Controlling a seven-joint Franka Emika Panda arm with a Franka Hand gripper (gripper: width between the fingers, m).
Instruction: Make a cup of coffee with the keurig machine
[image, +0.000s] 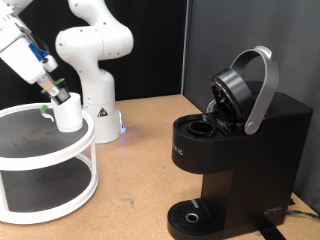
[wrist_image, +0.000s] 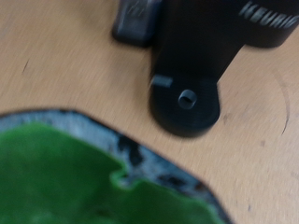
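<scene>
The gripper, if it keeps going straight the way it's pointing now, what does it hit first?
Probably the cup: the gripper sits at its rim, angled downward over the white rack. Whether the fingers are already inside is unclear.

cup on shelf rack at exterior view's left | keurig machine on counter at right | my gripper over cup

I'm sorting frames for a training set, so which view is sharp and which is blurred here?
Exterior view: sharp and evenly lit; the keurig machine, lid raised, and the gripper at the white cup on the round shelf read clearly. Wrist view: soft throughout; the close green mass is badly out of focus, the machine's drip tray only mildly blurred.
</scene>
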